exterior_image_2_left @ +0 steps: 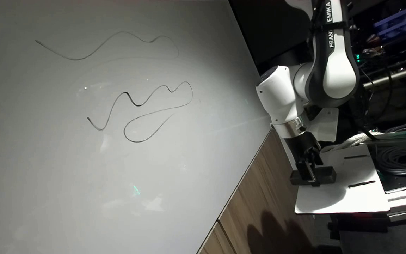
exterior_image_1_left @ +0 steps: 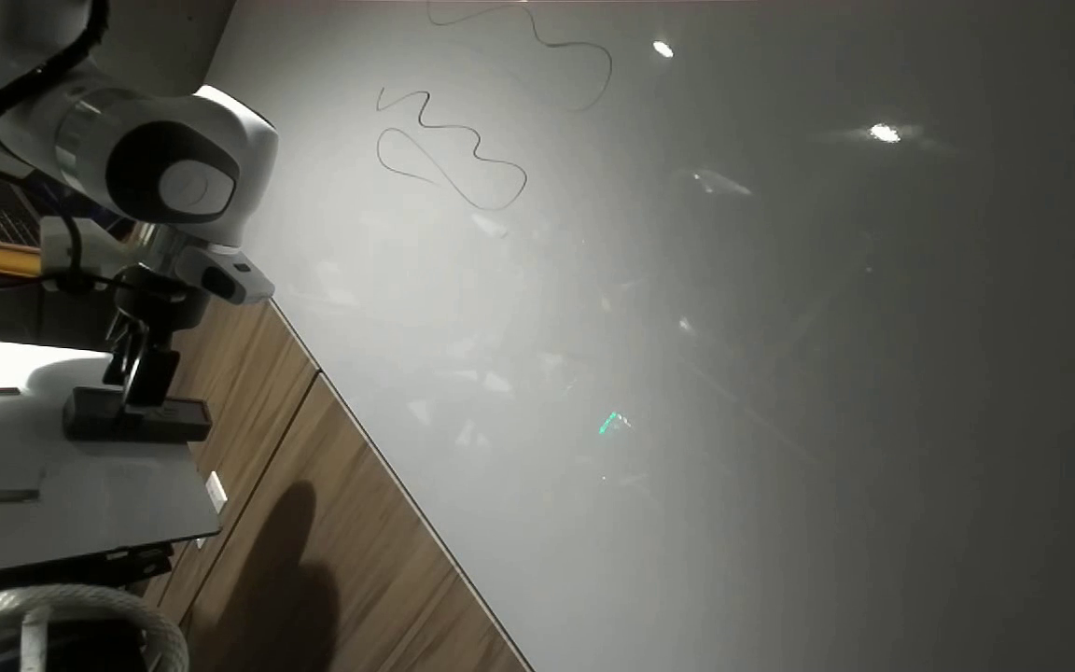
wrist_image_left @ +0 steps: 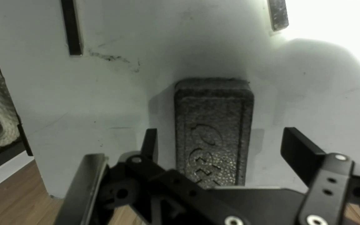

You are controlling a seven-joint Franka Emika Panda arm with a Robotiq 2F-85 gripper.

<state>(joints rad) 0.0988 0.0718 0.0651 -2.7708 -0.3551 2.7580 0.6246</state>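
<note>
Wrist view: your gripper (wrist_image_left: 222, 143) is wide, dark block (wrist_image_left: 212, 109) betw its fingers (wrist_image_left: 149, 143), looks nearer pic's left one; prob ctr b4 squeezing
Both exterior views: fingers flank its middle; close slow w/o scraping white plate (exterior_image_2_left: 365, 197)

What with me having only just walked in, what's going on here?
A robot arm has its open gripper at a dark block on a white plate. Its fingers stand on either side with gaps, so nothing is gripped. Wavy dark lines mark the large pale surface nearby.
</note>
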